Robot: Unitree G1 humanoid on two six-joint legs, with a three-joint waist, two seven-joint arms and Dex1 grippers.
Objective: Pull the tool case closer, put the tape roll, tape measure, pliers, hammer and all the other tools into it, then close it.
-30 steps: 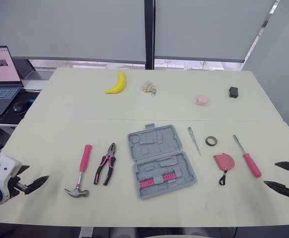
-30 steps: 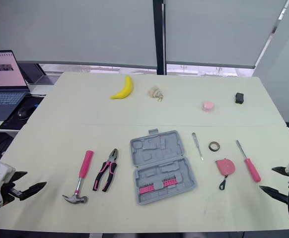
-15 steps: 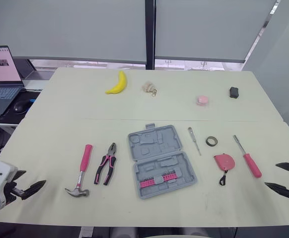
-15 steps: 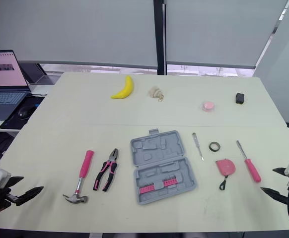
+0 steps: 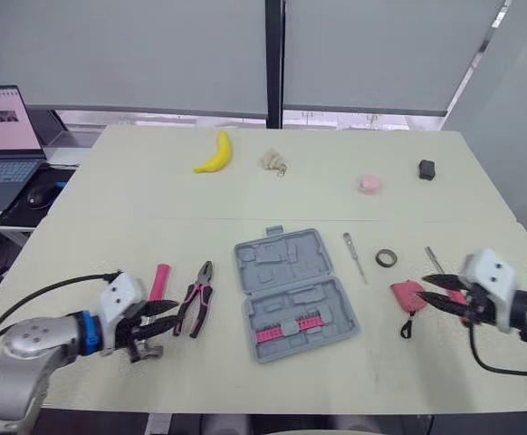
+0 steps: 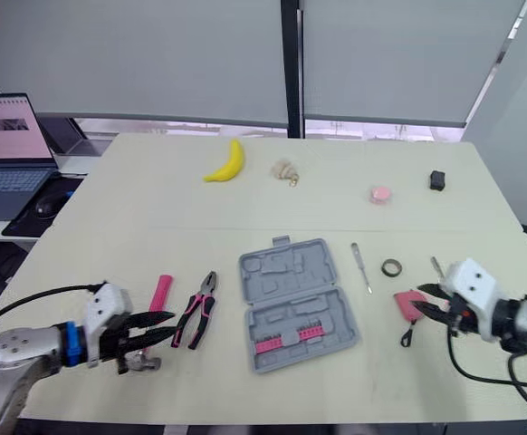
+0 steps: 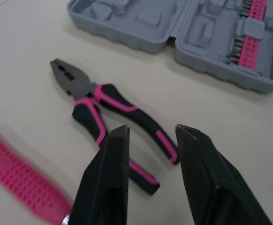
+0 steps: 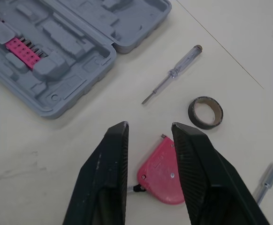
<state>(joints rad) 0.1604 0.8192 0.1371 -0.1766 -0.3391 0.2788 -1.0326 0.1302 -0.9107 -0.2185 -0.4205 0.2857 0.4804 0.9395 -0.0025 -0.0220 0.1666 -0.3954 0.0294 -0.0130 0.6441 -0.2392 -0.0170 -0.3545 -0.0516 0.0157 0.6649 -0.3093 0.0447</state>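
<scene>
Near row, head view, lower left to lower right:
- L gripper (image 5: 162, 317): lower left, fingers spread, holding nothing. You've got its tips over the near ends of the pliers' handles; contact can't be told.
- hammer (image 5: 159, 277): pink grip just left of the pliers, head end partly behind the L gripper.
- pliers (image 5: 194, 304): black/pink, flat on the table (image 5: 91, 245), nose pointing to the far side.
- tool case (image 5: 286, 294): centre of frame, open flat, grey. Pink bit strip in the near half, moulded slots otherwise unfilled.
- tape measure (image 5: 405, 294): red, right of the case.
- R gripper (image 5: 426, 287): lower right, fingers spread, gripping nothing, your tips at the tape measure's right edge.

Mid row, right of centre:
- slim screwdriver (image 5: 354, 256), beside the case lid.
- tape roll (image 5: 387, 257), dark ring, between the two screwdrivers.
- second screwdriver (image 5: 433, 259): metal shaft and part of the pink handle showing, rest behind the R gripper.

Far row, upper part:
- banana (image 5: 214, 152), beige lump (image 5: 272, 161), pink disc (image 5: 368, 184), black block (image 5: 426, 169).
- laptop (image 5: 1, 127) and mouse (image 5: 35, 195), upper left, off the table.
</scene>
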